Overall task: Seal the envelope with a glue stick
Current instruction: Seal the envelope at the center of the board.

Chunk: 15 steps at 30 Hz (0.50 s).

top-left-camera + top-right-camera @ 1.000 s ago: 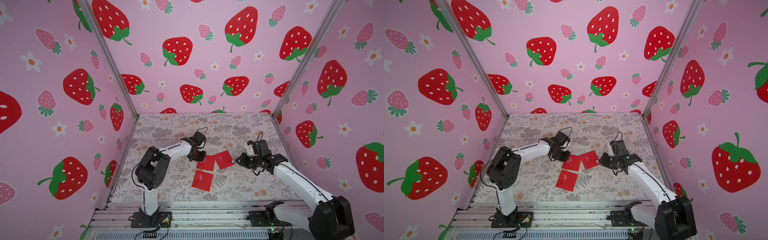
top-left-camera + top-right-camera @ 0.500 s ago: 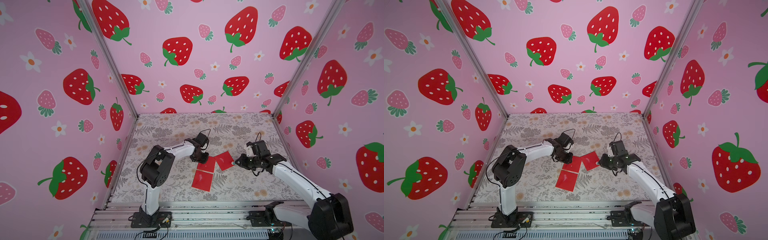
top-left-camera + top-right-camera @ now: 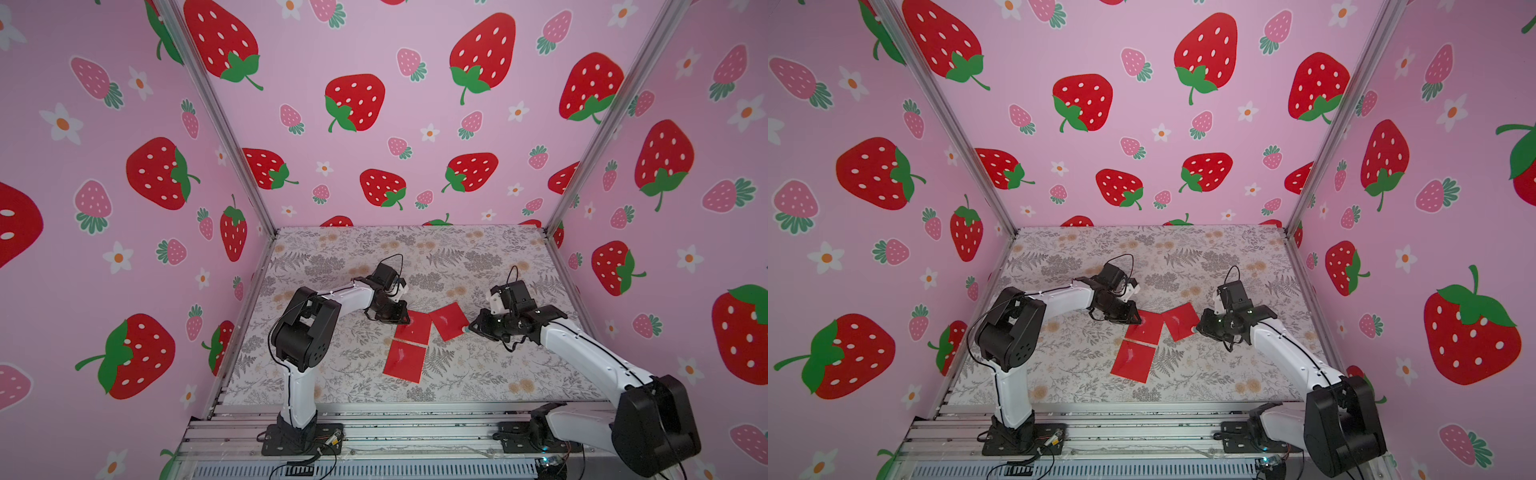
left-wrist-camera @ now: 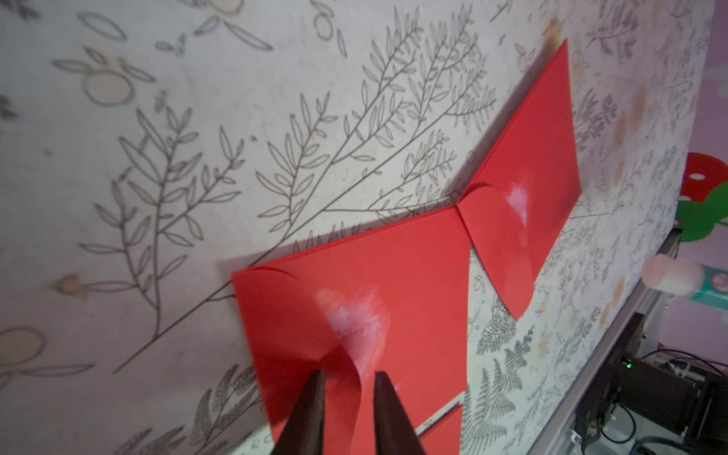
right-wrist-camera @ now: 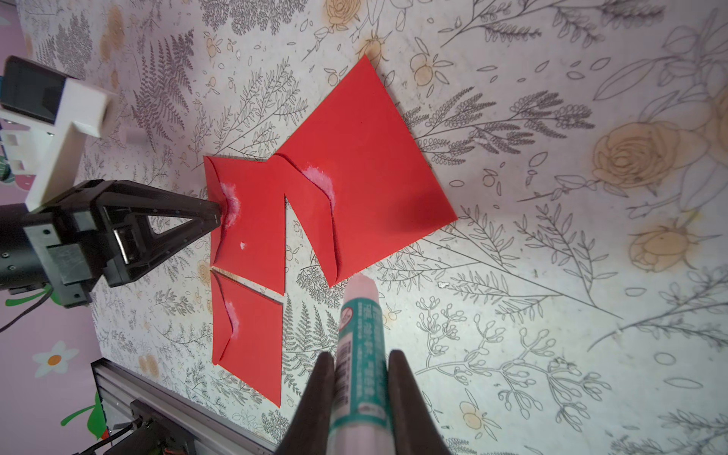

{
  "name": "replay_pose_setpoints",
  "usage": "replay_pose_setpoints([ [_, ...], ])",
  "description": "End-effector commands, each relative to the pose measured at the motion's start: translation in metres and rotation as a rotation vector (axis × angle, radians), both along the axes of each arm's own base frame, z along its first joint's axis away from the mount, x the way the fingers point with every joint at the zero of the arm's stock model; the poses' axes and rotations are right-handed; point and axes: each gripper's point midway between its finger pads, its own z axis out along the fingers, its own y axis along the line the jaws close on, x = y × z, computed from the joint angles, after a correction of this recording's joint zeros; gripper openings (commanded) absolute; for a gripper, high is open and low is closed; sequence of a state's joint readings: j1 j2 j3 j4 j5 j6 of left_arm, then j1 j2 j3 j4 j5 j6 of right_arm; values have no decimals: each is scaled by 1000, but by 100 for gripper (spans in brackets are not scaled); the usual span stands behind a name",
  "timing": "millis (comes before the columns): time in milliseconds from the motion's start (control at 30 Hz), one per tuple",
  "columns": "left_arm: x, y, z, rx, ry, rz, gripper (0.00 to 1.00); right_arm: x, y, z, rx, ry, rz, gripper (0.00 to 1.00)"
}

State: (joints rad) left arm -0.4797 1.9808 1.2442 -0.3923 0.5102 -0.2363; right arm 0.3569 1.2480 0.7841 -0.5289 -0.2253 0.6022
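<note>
Left gripper [image 4: 348,374]: fingers [image 4: 309,405] a little apart, straddling the curled flap [image 4: 291,315] of the middle envelope [image 4: 413,268]. The paper runs through the gap, with no clear pinch. Right gripper [image 5: 362,354] is clamped on the glue stick [image 5: 360,323], teal label between the pads. Its pale tip points just off the low corner of the tilted envelope [image 5: 366,157]; contact cannot be told. Step in hand, my read: fold this flap down and press it onto the white glue smear [image 4: 354,319] beneath it. To do it well:
- take only the flap edge, lightly, or push it flat;
- fold along the existing crease;
- press over the smear, not beside it;
- stop the envelope body sliding on the table [image 5: 551,275].

The middle envelope meets the tilted envelope at one corner, and the near envelope [image 5: 252,346] lies just beside its other edge, so any drag would likely shove the neighbours. The glue stick arm is best held clear, tip off the paper, or it could smear the wrong face. Containers: three red envelopes, each with the flap part-lifted and a whitish smear along the flap line. No insert shows in any, so contents cannot be told. In a top view the middle envelope [image 3: 413,328] lies between the two grippers.
</note>
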Motion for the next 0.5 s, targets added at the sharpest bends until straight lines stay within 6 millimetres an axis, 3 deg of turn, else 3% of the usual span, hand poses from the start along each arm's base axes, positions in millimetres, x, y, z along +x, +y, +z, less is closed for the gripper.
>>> replay_pose_setpoints([
  [0, -15, 16, -25, 43, 92, -2, 18, 4, 2, 7, 12, 7, 4, 0],
  [467, -24, 34, -39, 296, 51, -104, 13, 14, 5, 11, -6, 12, 22, 0],
])
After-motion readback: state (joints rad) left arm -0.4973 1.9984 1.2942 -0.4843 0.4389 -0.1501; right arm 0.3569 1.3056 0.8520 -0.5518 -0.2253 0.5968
